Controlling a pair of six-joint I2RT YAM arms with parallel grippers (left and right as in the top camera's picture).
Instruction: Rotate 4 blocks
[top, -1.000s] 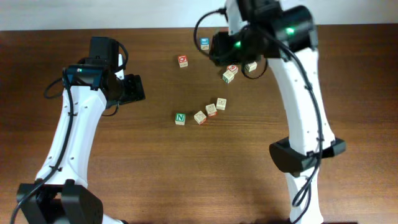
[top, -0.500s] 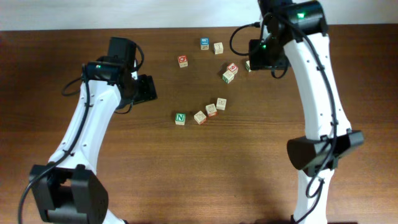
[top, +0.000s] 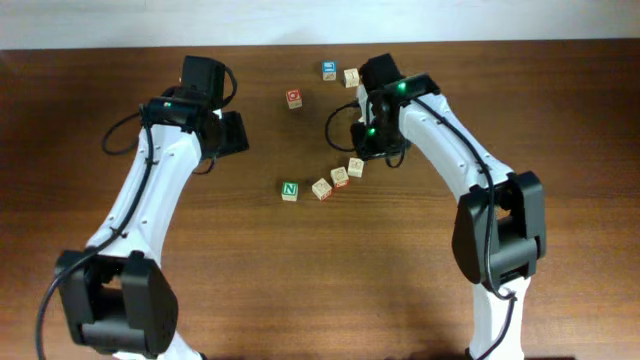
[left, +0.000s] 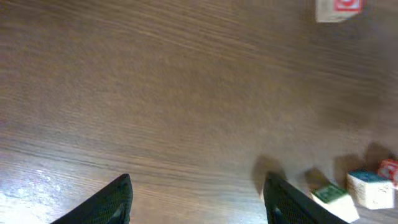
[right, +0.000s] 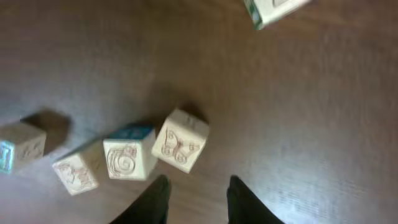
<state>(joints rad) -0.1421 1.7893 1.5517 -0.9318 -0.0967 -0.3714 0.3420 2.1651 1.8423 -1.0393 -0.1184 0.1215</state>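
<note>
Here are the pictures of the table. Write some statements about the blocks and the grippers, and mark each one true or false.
1. The N block is at the left end of the row of four blocks in the overhead view. True.
2. The left gripper holds a block. False: it is open and empty.
3. The O block touches the blue block. False: they lie apart.
4. Nothing is between the fingers of the right gripper. True.
</note>
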